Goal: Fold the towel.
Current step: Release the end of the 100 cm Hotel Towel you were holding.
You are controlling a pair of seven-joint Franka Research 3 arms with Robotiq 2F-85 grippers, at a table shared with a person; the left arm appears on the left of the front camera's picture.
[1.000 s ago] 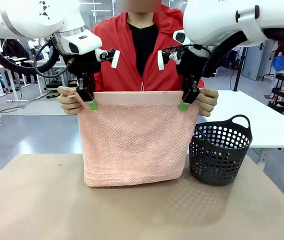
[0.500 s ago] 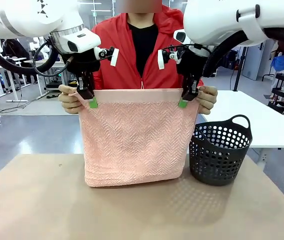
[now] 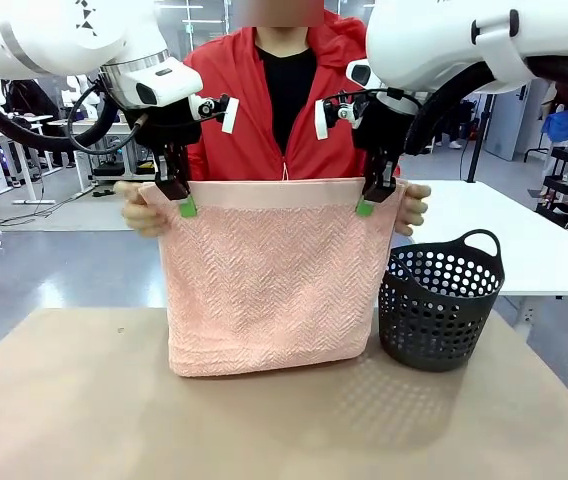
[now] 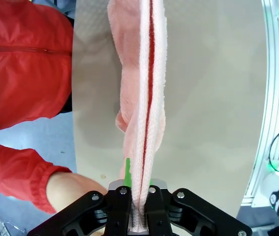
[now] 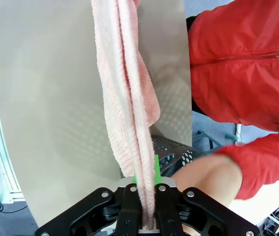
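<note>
Currently my left gripper and right gripper each pinch a top hem corner of the towel, hanging just beside the basket; judged soft, light, floppy, best held by that firmer hem

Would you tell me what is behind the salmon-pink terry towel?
Behind the towel: a person in a red jacket, hands showing at its top corners; lower body and the table's far edge are covered.

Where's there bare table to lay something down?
The table in front of the hanging towel is bare, as is the patch to the towel's left. Crowded: the right, where the basket stands close beside the towel.
</note>
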